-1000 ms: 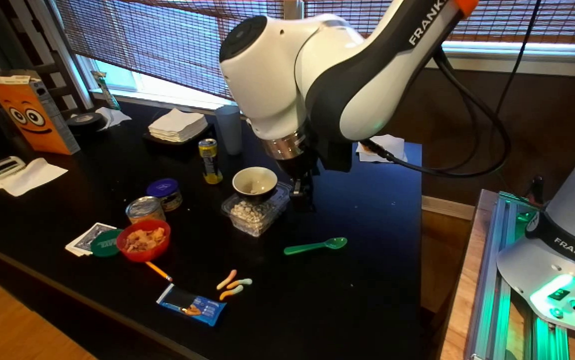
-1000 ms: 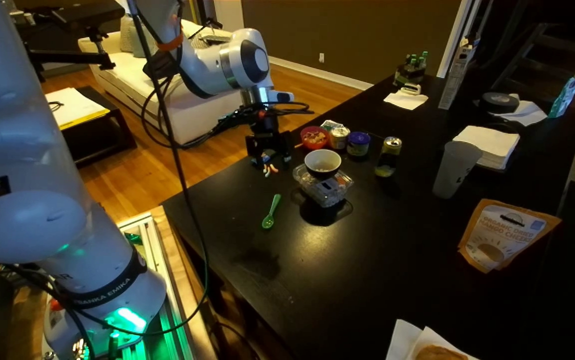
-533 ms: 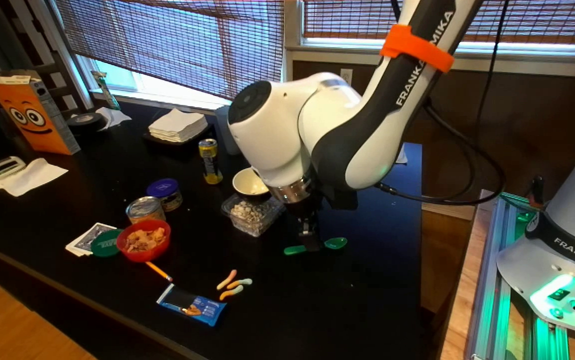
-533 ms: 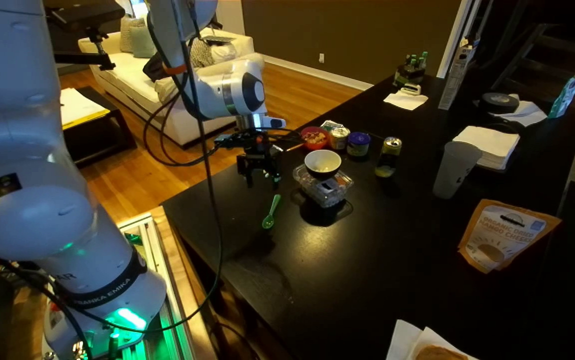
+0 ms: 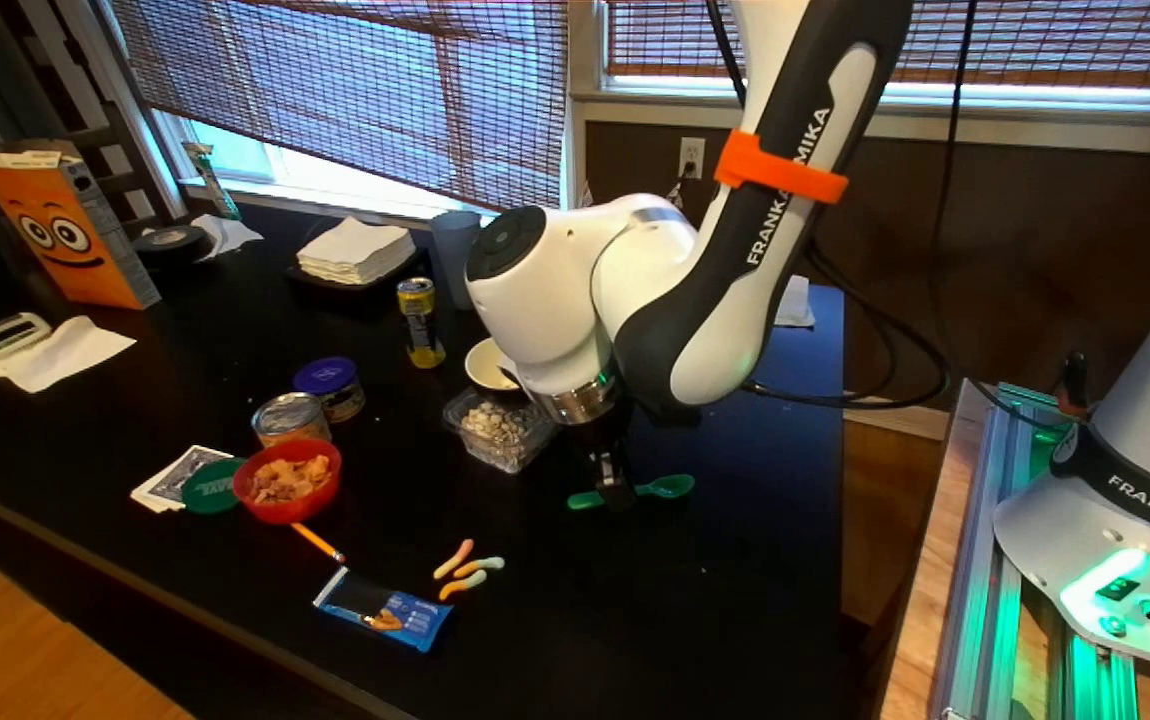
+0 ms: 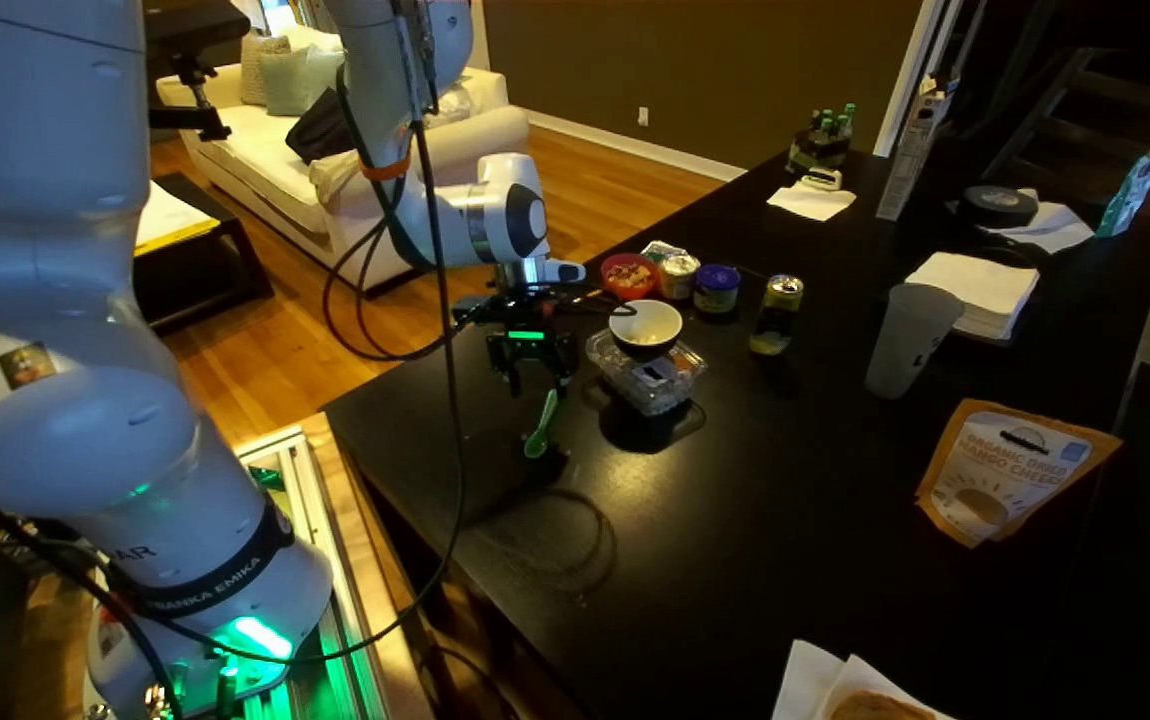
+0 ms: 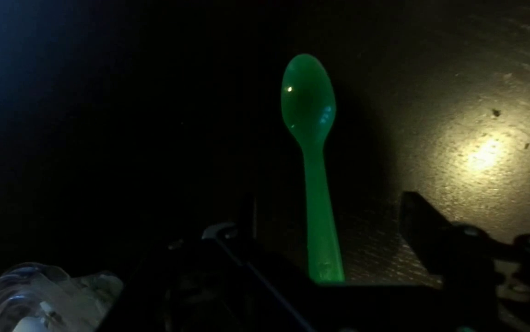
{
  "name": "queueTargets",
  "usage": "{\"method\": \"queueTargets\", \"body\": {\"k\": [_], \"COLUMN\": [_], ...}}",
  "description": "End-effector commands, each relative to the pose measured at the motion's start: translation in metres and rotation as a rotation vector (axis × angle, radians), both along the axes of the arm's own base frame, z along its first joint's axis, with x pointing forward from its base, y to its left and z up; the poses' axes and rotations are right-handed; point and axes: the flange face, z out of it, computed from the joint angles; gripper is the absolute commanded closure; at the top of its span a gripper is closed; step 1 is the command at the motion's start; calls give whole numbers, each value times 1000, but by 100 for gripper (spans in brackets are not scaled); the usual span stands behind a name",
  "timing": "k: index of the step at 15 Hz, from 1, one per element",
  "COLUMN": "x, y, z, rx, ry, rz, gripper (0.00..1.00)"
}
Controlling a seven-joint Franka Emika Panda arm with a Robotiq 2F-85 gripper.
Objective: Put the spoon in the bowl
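My gripper (image 7: 329, 205) spread left and right of spoon (image 7: 315, 168). Likely light, stiff, slippery (gloss suggests plastic); pinch mid-handle.

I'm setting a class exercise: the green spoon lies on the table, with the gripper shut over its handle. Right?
Not quite: the gripper isn't shut. The wrist view shows it open over the handle; the green spoon does lie on the table.

Grn spoon (image 7: 315, 170) on blk tbl (image 5: 735, 600), cream-lined bowl (image 6: 646, 323) atop clear box (image 6: 659, 386)
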Motion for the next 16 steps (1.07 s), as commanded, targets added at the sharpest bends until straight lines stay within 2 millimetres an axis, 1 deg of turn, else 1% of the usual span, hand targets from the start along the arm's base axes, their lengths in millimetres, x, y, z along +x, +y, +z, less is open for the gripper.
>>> {"method": "queueTargets", "body": {"k": [1, 3, 5, 6, 8, 11, 12, 13, 14, 15, 16], "x": [19, 22, 21, 20, 17, 13, 13, 12, 11, 12, 12], "y": [-1, -3, -4, -4, -6, -10, -12, -13, -14, -13, -12], "z": [-11, -17, -25, -28, -35, -44, -46, -48, -49, -48, -46], "rx": [4, 7, 6, 6, 9, 13, 13, 16, 16, 23, 26], "ry": [10, 34, 69, 83, 106, 130, 136, 145, 150, 153, 154], "rz": [77, 95, 108, 115, 125, 142, 147, 154, 159, 169, 176], "gripper": [50, 56, 64, 65, 58, 62, 65, 75, 90, 90, 97]}}
